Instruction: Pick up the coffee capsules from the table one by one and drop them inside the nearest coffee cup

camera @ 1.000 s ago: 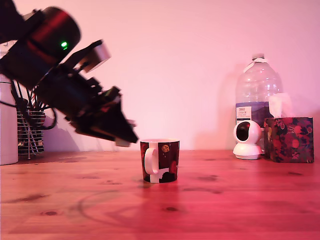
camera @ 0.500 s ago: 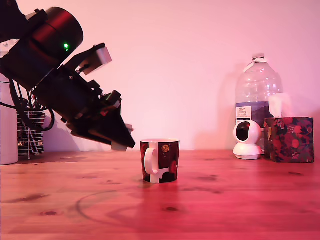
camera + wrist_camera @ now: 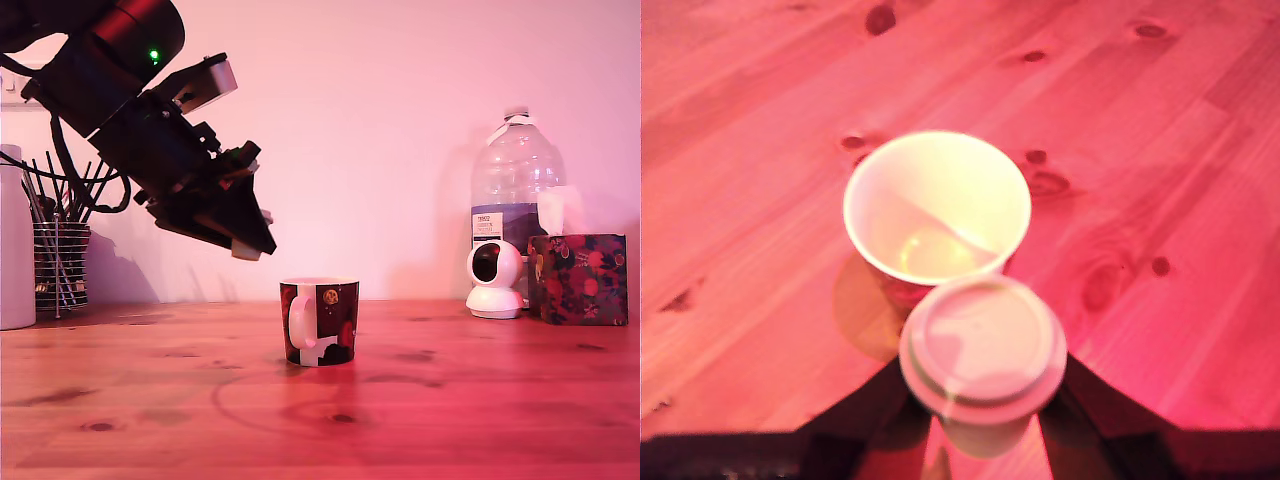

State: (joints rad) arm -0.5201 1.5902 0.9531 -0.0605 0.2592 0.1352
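Observation:
The coffee cup (image 3: 320, 321), dark with a white handle and round motifs, stands on the wooden table (image 3: 450, 400) near the middle of the exterior view. My gripper (image 3: 250, 245) hangs tilted above it and a little to the exterior view's left, shut on a pale coffee capsule (image 3: 245, 250). In the wrist view the capsule (image 3: 983, 345) sits between my dark fingers (image 3: 875, 405), just short of the cup's open mouth (image 3: 937, 205). My gripper (image 3: 983, 400) shows only its finger ends there. The cup's inside is pale and blurred.
At the exterior view's left stand a wire holder of black sticks (image 3: 60, 265) and a white cylinder (image 3: 14, 240). At the right are a water bottle (image 3: 515, 185), a small white camera (image 3: 495, 280) and a floral tissue box (image 3: 578, 278).
The arm has risen and swung slightly toward the exterior view's right, carrying the capsule higher above the table and closer to over the cup. The cup has not moved.

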